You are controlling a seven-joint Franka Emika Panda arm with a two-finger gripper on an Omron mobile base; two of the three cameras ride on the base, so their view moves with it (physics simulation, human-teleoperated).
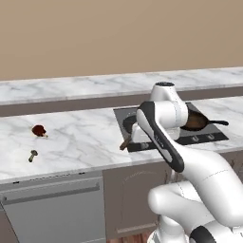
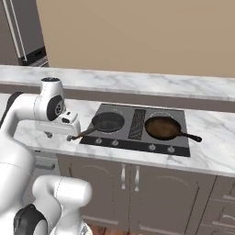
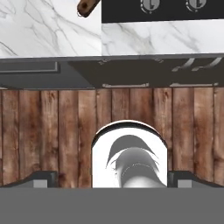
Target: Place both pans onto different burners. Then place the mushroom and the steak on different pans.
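Pans: black pan (image 2: 107,122) and reddish pan (image 2: 162,127) sit on separate burners, right of my pincer (image 2: 59,135).
Pincer: jaws apart, empty.
Next: mushroom (image 1: 32,154) and steak (image 1: 39,130) lie far left on the tabletop (image 1: 85,137); I should descend squarely over one.

Tan wall (image 1: 118,33), marble counter (image 1: 80,137), grey cabinets (image 2: 137,183), wooden plank floor (image 3: 52,131).
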